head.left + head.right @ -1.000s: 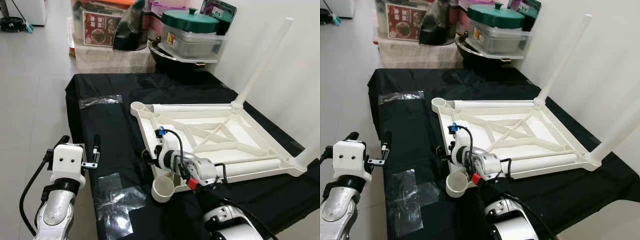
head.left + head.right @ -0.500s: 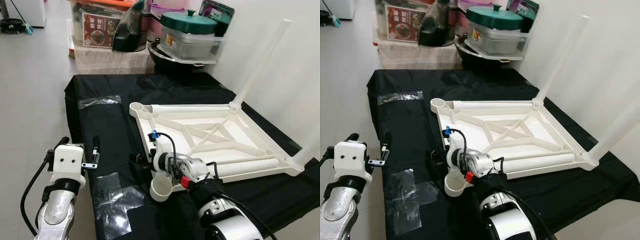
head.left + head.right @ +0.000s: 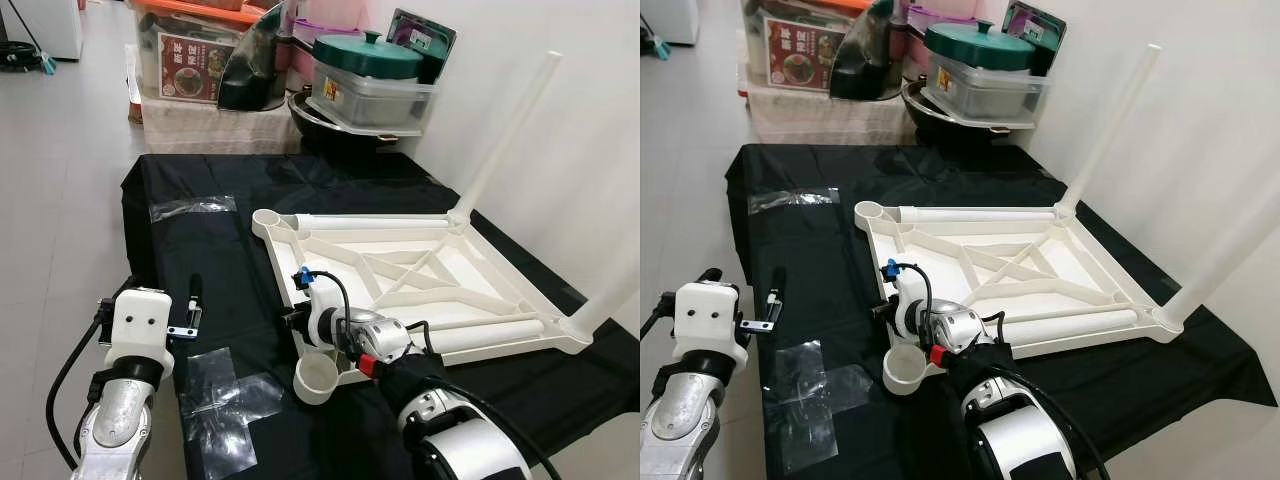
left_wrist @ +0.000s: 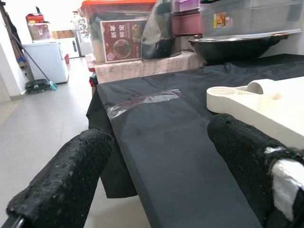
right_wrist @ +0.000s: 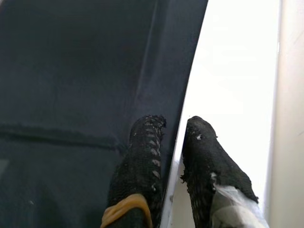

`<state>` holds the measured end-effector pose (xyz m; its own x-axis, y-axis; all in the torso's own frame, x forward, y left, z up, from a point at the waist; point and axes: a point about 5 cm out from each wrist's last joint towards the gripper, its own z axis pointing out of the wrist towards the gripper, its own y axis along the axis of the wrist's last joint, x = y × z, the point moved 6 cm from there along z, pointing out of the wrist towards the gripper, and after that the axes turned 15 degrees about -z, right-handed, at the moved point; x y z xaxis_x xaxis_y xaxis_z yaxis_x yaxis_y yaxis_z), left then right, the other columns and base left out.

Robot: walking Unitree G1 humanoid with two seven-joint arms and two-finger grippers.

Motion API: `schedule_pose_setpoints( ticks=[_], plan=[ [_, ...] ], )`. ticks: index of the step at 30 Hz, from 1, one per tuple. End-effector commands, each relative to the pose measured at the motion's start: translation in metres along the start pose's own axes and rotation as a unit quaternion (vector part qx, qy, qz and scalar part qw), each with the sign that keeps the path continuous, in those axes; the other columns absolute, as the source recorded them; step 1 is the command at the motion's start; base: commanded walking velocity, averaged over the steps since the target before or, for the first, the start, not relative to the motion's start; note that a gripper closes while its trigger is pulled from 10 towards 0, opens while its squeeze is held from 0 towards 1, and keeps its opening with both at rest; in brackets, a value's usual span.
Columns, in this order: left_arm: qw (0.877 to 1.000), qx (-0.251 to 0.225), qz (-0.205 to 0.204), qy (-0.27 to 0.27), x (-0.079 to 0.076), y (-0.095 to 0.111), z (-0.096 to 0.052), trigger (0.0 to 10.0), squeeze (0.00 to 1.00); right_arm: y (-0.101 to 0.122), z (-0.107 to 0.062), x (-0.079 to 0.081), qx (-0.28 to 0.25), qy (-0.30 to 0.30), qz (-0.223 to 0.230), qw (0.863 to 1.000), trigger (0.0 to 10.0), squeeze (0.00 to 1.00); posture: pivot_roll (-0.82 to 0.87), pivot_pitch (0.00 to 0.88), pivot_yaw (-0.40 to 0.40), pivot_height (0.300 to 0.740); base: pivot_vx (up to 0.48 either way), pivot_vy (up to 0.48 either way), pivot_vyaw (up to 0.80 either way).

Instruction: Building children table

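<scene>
A white plastic children's table (image 3: 276,258) lies upside down on a black cloth (image 3: 215,265). Two legs stand upright in its right corners, the far one (image 3: 505,135) and the near one (image 3: 612,298). Two more legs lie inside the frame, one along the far edge (image 3: 370,222) and one along the near edge (image 3: 480,336). The near-left corner socket (image 3: 315,373) stands bare. My right gripper (image 5: 175,124) is around the table's left rim (image 5: 178,137), one finger on each side. My left gripper (image 4: 152,171) hovers open over the cloth's left edge, apart from the table.
Storage boxes, a dark wok and a green-lidded pot (image 3: 368,62) crowd the space behind the cloth. Clear tape patches (image 3: 222,402) lie on the cloth. A white wall runs along the right; grey floor (image 3: 60,200) lies to the left.
The camera has shifted a little. My right wrist has dipped a little at the table's near-left rim. The left arm has held still.
</scene>
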<state>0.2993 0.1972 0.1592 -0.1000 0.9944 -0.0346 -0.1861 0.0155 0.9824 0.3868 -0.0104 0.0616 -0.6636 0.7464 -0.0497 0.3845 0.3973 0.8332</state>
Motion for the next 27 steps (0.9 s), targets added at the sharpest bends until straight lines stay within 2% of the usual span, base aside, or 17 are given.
schedule_pose_setpoints(
  ticks=[1, 3, 4, 6, 8, 10, 11, 12, 14, 16, 17, 20, 22, 24, 26, 27],
  plan=[
    [1.0, 0.017, 0.006, -0.004, -0.003, -0.009, 0.0, 10.0, 0.0, -0.044, -0.001, 0.009, 0.062, 0.043, -0.021, 0.997, 0.0, 0.0, 0.14, 0.0, -0.2, 0.74, 0.0, 0.0, 0.0],
    [1.0, 0.02, 0.008, -0.005, -0.003, -0.011, 0.0, 10.0, 0.0, -0.061, -0.009, 0.004, 0.086, 0.066, -0.076, 0.991, 0.0, 0.0, 0.13, 0.0, -0.202, 0.74, 0.0, 0.0, 0.0],
    [1.0, 0.02, 0.008, -0.005, -0.003, -0.011, 0.0, 10.0, 0.0, -0.061, -0.009, 0.004, 0.086, 0.066, -0.076, 0.991, 0.0, 0.0, 0.13, 0.0, -0.202, 0.74, 0.0, 0.0, 0.0],
    [1.0, 0.022, 0.009, -0.004, -0.002, -0.013, 0.0, 10.0, 0.0, -0.078, -0.019, -0.005, 0.107, 0.086, -0.122, 0.983, 0.0, 0.0, 0.12, 0.0, -0.202, 0.74, 0.0, 0.0, 0.0],
    [1.0, 0.022, 0.009, -0.004, -0.002, -0.013, 0.0, 10.0, 0.0, -0.078, -0.019, -0.005, 0.107, 0.086, -0.122, 0.983, 0.0, 0.0, 0.12, 0.0, -0.202, 0.74, 0.0, 0.0, 0.0],
    [1.0, 0.025, 0.01, -0.004, -0.002, -0.014, 0.0, 10.0, 0.0, -0.087, -0.032, -0.008, 0.108, 0.125, -0.163, 0.973, 0.0, 0.0, 0.12, 0.0, -0.197, 0.74, 0.0, 0.0, 0.0],
    [1.0, 0.025, 0.01, -0.004, -0.002, -0.014, 0.0, 10.0, 0.0, -0.087, -0.032, -0.008, 0.108, 0.125, -0.163, 0.973, 0.0, 0.0, 0.12, 0.0, -0.197, 0.74, 0.0, 0.0, 0.0],
    [1.0, 0.026, 0.01, -0.004, -0.003, -0.015, 0.0, 10.0, 0.0, -0.09, -0.038, -0.007, 0.104, 0.149, -0.18, 0.967, 0.0, 0.0, 0.12, 0.0, -0.197, 0.74, 0.0, 0.0, 0.0],
    [1.0, 0.029, 0.009, -0.007, -0.004, -0.017, 0.0, 10.0, 0.0, -0.1, -0.059, -0.01, 0.1, 0.204, -0.268, 0.936, 0.0, 0.0, 0.1, 0.0, -0.195, 0.74, 0.0, 0.0, 0.0],
    [1.0, 0.029, 0.009, -0.007, -0.004, -0.017, 0.0, 10.0, 0.0, -0.1, -0.059, -0.01, 0.1, 0.204, -0.268, 0.936, 0.0, 0.0, 0.1, 0.0, -0.195, 0.74, 0.0, 0.0, 0.0],
    [0.999, 0.03, 0.008, -0.007, -0.004, -0.017, 0.0, 10.0, 0.0, -0.105, -0.066, -0.012, 0.103, 0.218, -0.298, 0.924, 0.0, 0.0, 0.1, 0.0, -0.194, 0.74, 0.0, 0.0, 0.0],
    [0.999, 0.03, 0.008, -0.007, -0.004, -0.017, 0.0, 10.0, 0.0, -0.105, -0.066, -0.012, 0.103, 0.218, -0.298, 0.924, 0.0, 0.0, 0.1, 0.0, -0.194, 0.74, 0.0, 0.0, 0.0],
    [0.999, 0.031, 0.008, -0.007, -0.004, -0.018, 0.0, 10.0, 0.0, -0.12, -0.082, -0.022, 0.11, 0.239, -0.37, 0.891, 0.0, 0.0, 0.1, 0.0, -0.194, 0.74, 0.0, 0.0, 0.0],
    [0.999, 0.031, 0.008, -0.007, -0.004, -0.018, 0.0, 10.0, 0.0, -0.12, -0.082, -0.022, 0.11, 0.239, -0.37, 0.891, 0.0, 0.0, 0.1, 0.0, -0.194, 0.74, 0.0, 0.0, 0.0],
    [0.999, 0.031, 0.01, -0.008, -0.003, -0.018, 0.001, 10.0, 0.0, -0.134, -0.099, -0.027, 0.111, 0.264, -0.415, 0.864, 0.0, 0.0, 0.11, 0.0, -0.186, 0.74, 0.0, 0.0, 0.0],
    [0.999, 0.031, 0.01, -0.008, -0.003, -0.018, 0.001, 10.0, 0.0, -0.134, -0.099, -0.027, 0.111, 0.264, -0.415, 0.864, 0.0, 0.0, 0.11, 0.0, -0.186, 0.74, 0.0, 0.0, 0.0]
  ],
)
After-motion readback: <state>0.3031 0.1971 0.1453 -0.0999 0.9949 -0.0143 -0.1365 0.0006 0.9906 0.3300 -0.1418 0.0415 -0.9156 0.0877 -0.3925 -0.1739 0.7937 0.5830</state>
